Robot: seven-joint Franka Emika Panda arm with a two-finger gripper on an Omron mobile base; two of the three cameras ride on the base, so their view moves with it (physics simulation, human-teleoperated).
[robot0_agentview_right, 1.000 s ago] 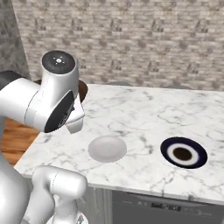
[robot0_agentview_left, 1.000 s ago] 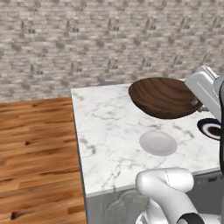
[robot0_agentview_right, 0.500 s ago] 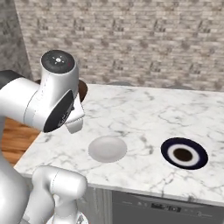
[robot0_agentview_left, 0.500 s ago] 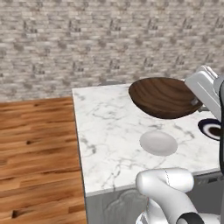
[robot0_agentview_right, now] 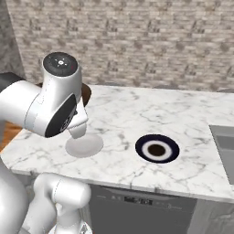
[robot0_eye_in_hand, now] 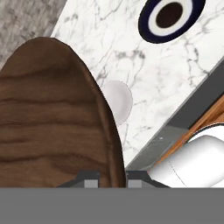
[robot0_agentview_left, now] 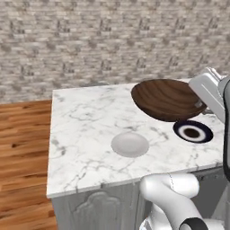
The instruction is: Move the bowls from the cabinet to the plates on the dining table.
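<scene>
Gripper point(robot0_eye_in_hand: 111, 177) holds seemingly empty wooden bowl point(robot0_agentview_left: 167, 99) above marble table point(robot0_agentview_left: 85, 121).

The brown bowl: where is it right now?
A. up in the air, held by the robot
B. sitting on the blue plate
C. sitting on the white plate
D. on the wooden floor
A: the brown bowl hangs above the marble table, its rim pinched in the shut jaws, off both plates.

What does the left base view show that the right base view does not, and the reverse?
Left base view: the whole brown bowl, held above the dining table, and wood floor. Right base view: a grey inset at the table's right edge; the arm hides most of the bowl. Both: the pale plate, the navy plate and the brick wall.
</scene>
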